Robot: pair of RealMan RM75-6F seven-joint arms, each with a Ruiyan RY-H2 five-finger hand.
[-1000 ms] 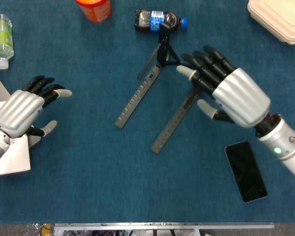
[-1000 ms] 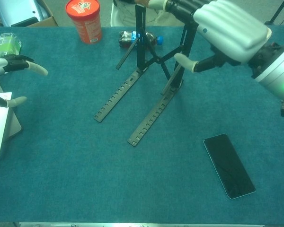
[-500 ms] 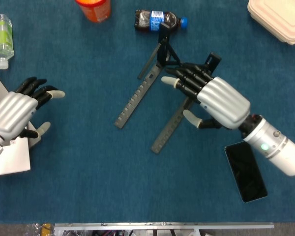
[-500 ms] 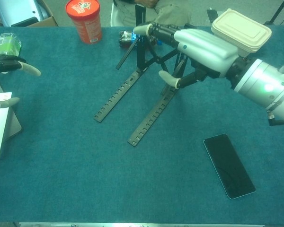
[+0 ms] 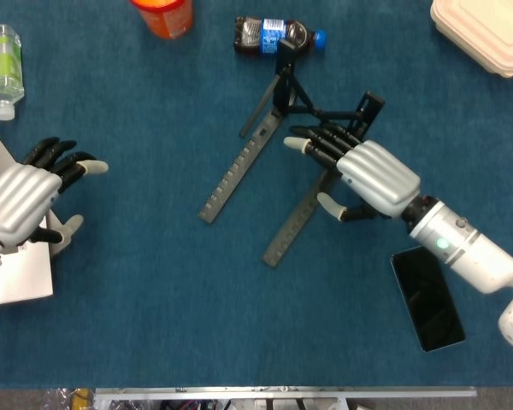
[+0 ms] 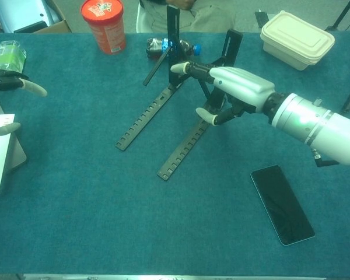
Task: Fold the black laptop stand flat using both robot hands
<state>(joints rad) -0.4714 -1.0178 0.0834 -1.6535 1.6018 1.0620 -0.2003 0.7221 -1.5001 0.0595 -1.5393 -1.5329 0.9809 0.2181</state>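
Chest view: nearest me lies a glossy black phone (image 6: 282,204) on the fuzzy blue tablecloth (image 6: 76,204). Beyond it, the right hand (image 6: 230,90) has dropped low from above the stand over the last second, and now reaches among the uprights with fingers spread, thumb under, gripping nothing I can tell. The left hand (image 6: 9,96) has drifted slightly left, fingers apart and empty. So folding hasn't begun. The laptop stand (image 6: 181,111) sits mid-table, still raised: thin matte black notched bars. Behind are a bottle (image 6: 169,46), a red tub (image 6: 103,24) and a cream box (image 6: 296,38).

Both robot hands (image 5: 372,175) (image 5: 21,201) outstretched, fingers apart
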